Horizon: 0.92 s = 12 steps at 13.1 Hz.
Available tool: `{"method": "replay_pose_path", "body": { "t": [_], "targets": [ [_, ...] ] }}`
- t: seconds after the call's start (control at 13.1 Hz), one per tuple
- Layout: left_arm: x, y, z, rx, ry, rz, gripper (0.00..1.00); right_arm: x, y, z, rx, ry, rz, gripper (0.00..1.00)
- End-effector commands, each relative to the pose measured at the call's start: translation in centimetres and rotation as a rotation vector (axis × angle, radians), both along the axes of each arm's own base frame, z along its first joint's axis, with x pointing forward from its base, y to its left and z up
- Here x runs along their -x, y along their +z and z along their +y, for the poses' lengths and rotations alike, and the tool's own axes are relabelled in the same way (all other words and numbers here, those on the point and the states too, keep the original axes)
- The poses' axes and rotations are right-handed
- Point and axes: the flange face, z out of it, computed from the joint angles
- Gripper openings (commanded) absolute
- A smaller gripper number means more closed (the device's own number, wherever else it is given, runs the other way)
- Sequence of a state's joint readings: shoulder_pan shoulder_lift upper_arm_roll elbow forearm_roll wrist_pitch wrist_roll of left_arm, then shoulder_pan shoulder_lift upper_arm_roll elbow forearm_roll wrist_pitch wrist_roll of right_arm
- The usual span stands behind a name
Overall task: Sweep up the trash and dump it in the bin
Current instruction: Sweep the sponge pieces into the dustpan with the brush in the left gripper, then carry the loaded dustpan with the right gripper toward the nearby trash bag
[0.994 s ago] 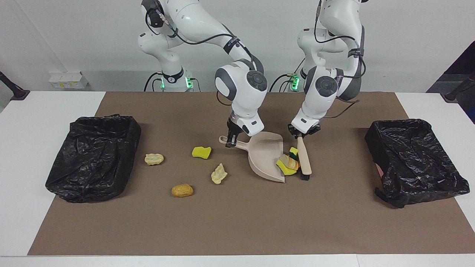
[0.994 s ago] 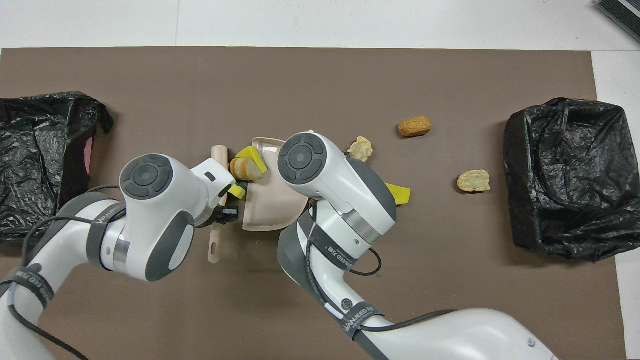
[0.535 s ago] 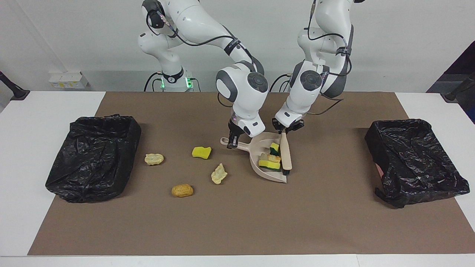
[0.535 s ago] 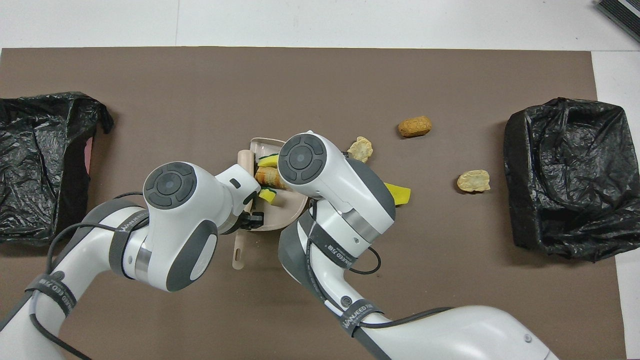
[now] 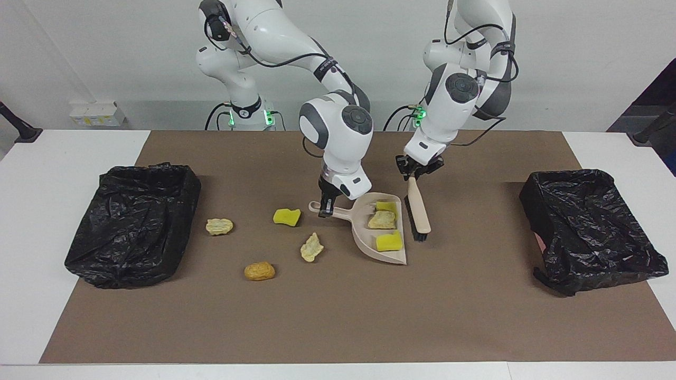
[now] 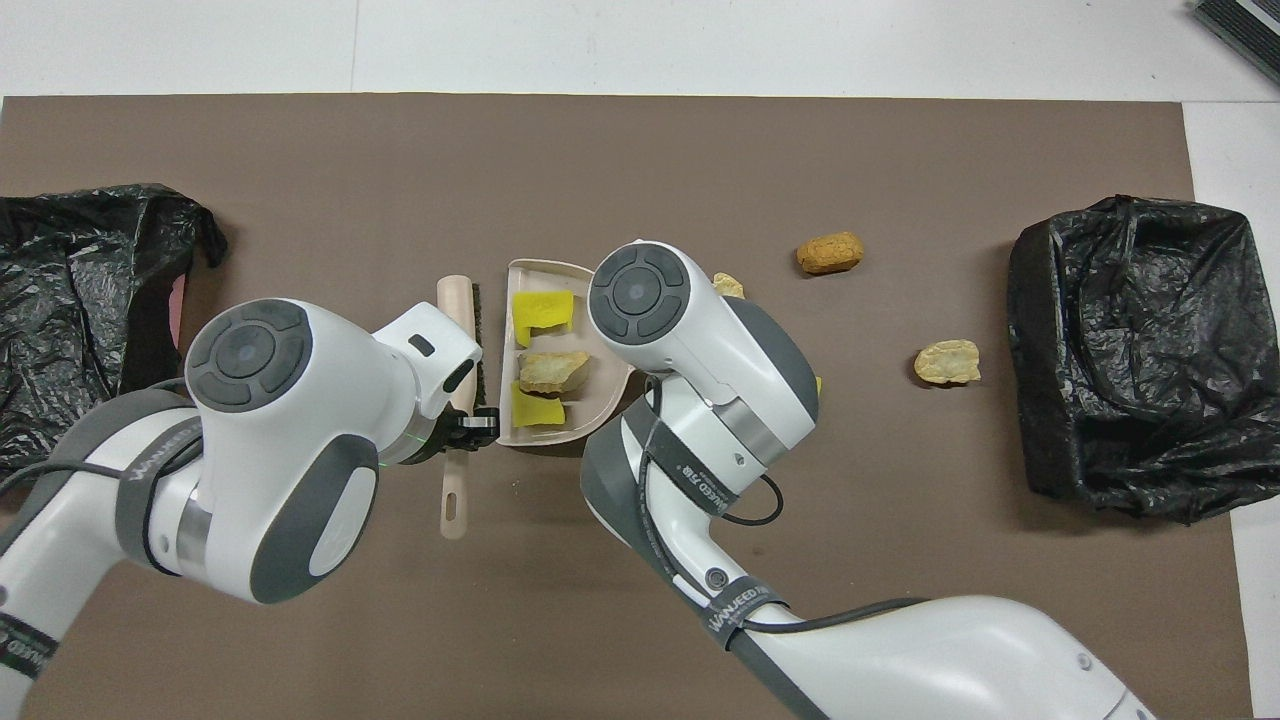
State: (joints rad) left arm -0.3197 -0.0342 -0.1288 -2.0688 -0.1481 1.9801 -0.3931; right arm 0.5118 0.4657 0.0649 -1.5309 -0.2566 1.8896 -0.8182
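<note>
A beige dustpan rests on the brown mat with three trash pieces in it: two yellow sponge chunks and a beige crinkled piece. My right gripper is shut on the dustpan's handle; in the overhead view the arm hides it. My left gripper is shut on the beige-handled brush, which hangs beside the pan's open edge. Loose trash lies toward the right arm's end: a yellow sponge, a beige scrap, an orange piece and another beige scrap.
Two bins lined with black bags stand on the mat, one at the right arm's end and one at the left arm's end. White table borders the mat.
The brush pushed three trash pieces across the pan's lip into the dustpan, then drew back out toward the left arm's end. The right gripper kept hold of the handle.
</note>
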Motion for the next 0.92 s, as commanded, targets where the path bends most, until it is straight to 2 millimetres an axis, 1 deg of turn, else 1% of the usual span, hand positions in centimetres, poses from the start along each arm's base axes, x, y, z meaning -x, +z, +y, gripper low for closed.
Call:
{"method": "replay_pose_path", "body": {
  "t": [0.0,0.08,0.23,0.31,0.38,0.46,0.54,0.61,0.76,0.84],
  "targets": [
    [1.6,4.2,1.4,-0.018,0.015,-0.004,0.0,-1.0,2.7,-2.5,-0.041,0.035,0.002,0.0],
    [2.4,4.8,1.5,-0.033,0.016,0.014,0.0,-1.4,4.0,-3.8,-0.068,0.043,0.012,0.0],
    [4.8,4.4,0.8,-0.064,0.059,0.041,0.0,-2.0,6.4,-7.1,-0.07,0.077,0.034,0.0],
    [6.4,4.1,0.0,-0.065,0.042,0.033,0.0,-1.9,7.8,-8.1,-0.064,0.097,0.043,0.0],
    [7.8,3.5,-0.7,-0.071,0.03,0.033,0.0,-2.0,9.2,-9.6,-0.056,0.104,0.054,0.0],
    [9.0,2.4,-1.8,-0.077,0.035,0.032,0.0,-2.4,10.2,-11.4,-0.052,0.111,0.062,0.0],
    [10.7,1.8,-3.4,-0.076,0.031,0.019,0.0,-2.6,11.3,-12.7,-0.044,0.124,0.073,0.0],
    [11.5,0.7,-5.0,-0.075,0.024,0.014,0.0,-2.8,12.3,-14.1,-0.038,0.136,0.089,0.0],
    [13.8,-2.8,-8.6,-0.058,0.005,-0.016,0.0,-3.3,14.0,-18.0,-0.034,0.163,0.097,0.0],
    [14.7,-3.9,-9.5,-0.04,-0.005,-0.034,0.0,-3.5,14.6,-19.7,-0.041,0.182,0.101,0.0]
  ]
}}
